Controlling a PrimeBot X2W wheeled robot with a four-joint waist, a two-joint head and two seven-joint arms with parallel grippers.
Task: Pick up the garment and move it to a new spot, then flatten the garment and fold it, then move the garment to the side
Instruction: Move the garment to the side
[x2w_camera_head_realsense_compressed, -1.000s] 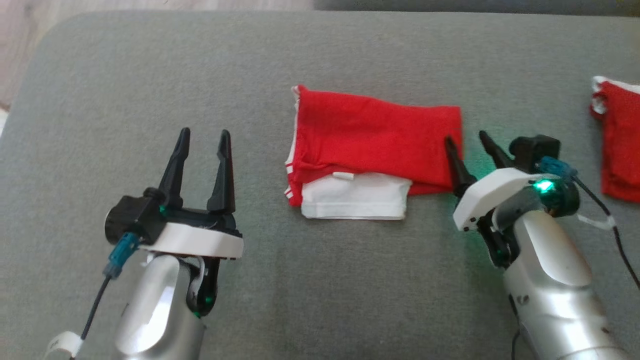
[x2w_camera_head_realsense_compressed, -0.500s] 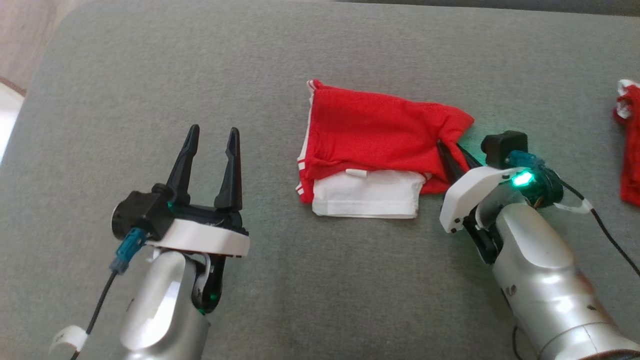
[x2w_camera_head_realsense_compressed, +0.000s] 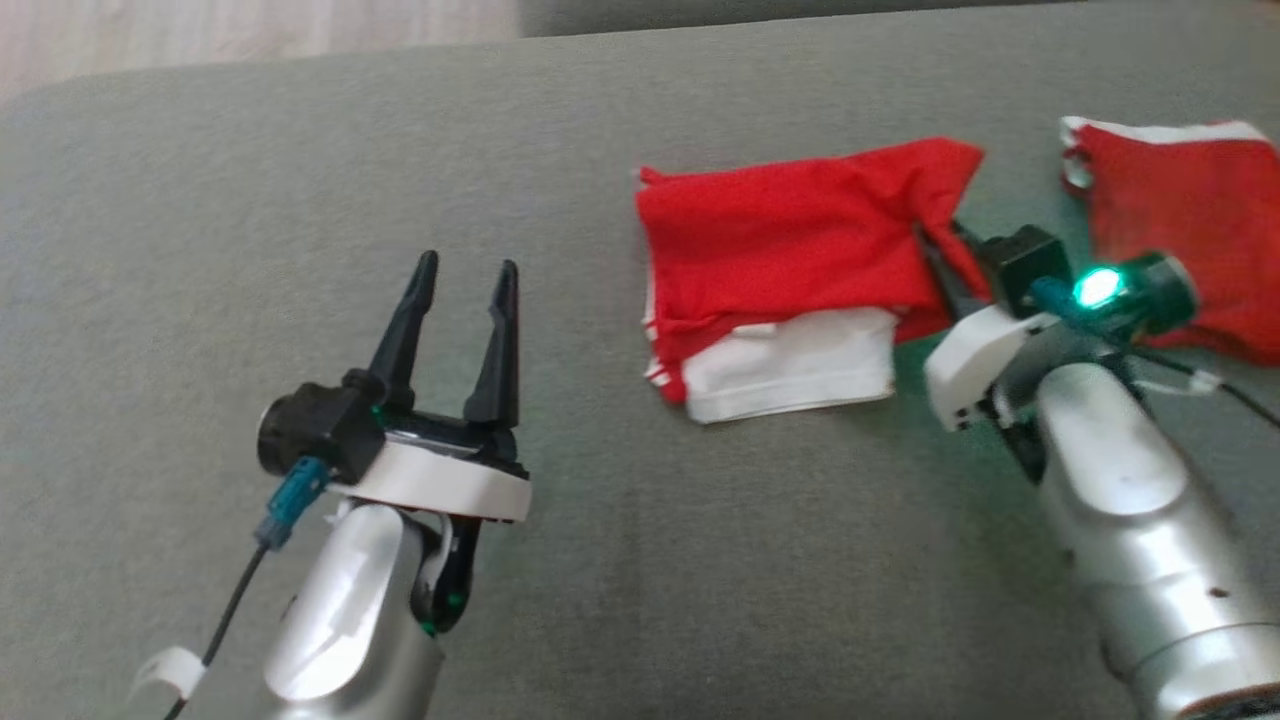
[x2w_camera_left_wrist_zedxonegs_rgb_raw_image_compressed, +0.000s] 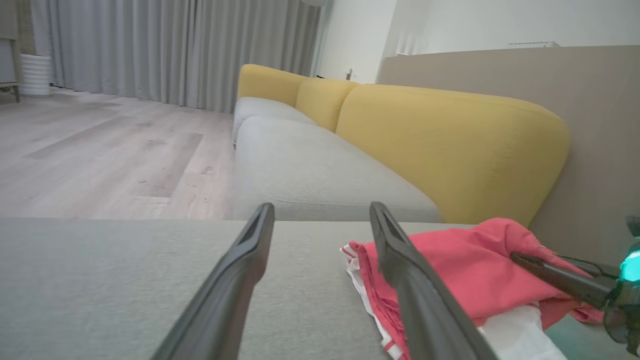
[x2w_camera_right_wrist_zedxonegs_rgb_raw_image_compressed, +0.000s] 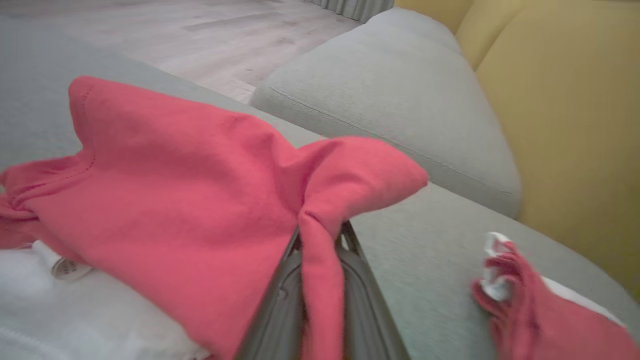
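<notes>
At the left, the left gripper hovers over the grey cushion with its two fingers spread apart and nothing between them. Right of it, near the middle, the folded red and white garment lies on the cushion, white layer showing at its near edge. The right gripper pinches the garment's right edge, which looks slightly raised and bunched, though the cloth hides its fingertips. Further right lies a second red garment, apart from the first
</notes>
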